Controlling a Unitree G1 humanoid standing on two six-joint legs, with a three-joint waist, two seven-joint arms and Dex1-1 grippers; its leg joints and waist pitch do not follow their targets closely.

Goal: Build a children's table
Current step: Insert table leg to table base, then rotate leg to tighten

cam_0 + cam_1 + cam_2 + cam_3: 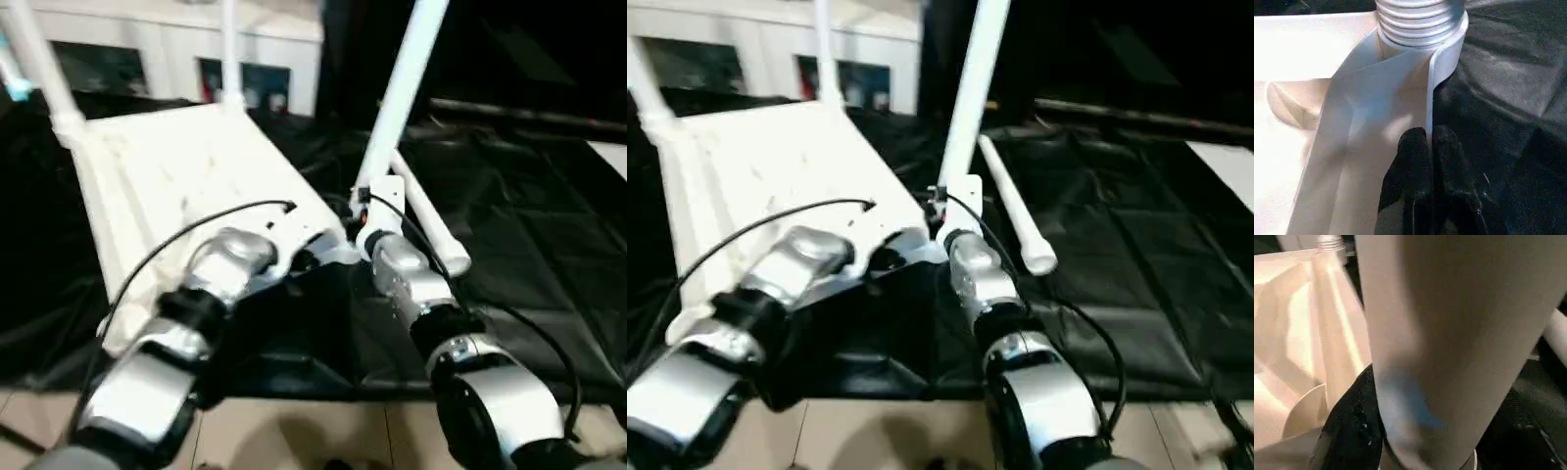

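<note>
The white tabletop (186, 166) lies underside up on a black cloth. Two white legs (39, 69) (228, 49) stand upright in its far corners. At the near right corner a third leg (402, 88) rises steeply, leaning a little right. My right gripper (364, 213) is shut around its lower end, one black finger (1352, 426) pressed to its side. The leg's threaded end (1418, 22) sits at the corner socket. My left gripper (1427, 147) is shut on the tabletop's thin rim just beside that corner. A fourth leg (1014, 211) lies loose on the cloth to the right.
The black cloth (529, 225) covers the work table ahead and to the right. A white glass-door cabinet (147, 59) stands behind the tabletop. Pale floor tiles (313, 431) show at the near edge. A black cable (196, 225) arcs over my left forearm.
</note>
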